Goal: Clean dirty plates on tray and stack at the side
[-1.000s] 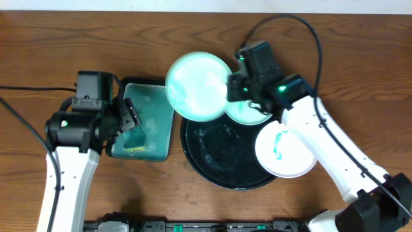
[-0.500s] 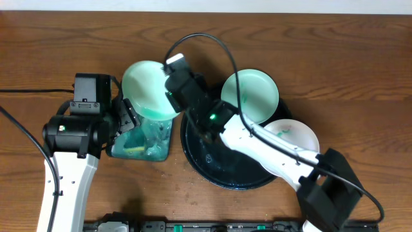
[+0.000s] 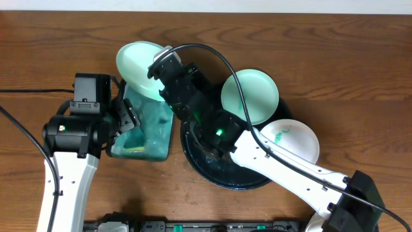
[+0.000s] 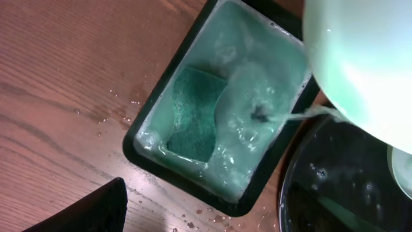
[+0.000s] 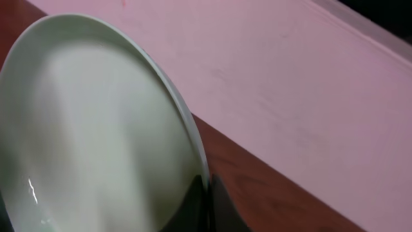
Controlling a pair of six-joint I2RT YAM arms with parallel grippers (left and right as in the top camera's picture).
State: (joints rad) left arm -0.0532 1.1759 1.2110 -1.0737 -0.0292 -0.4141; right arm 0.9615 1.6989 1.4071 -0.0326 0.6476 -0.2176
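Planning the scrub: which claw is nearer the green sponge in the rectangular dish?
Left. The left claw hovers by the green sponge; the right claw grips a round pale green plate at the dish's far end.

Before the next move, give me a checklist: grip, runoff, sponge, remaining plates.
1. Grip: right gripper shut on the held plate at its rim. Ok.
2. Spill: runoff falls inside the dish. Ok.
3. Cleanliness of the held plate: wet and teal-tinted. Cannot tell.
4. Tool in hand: sponge lies in the dish; left gripper open and empty. Not ok.
5. Other plates: smeared plate shows a teal streak. Not ok.
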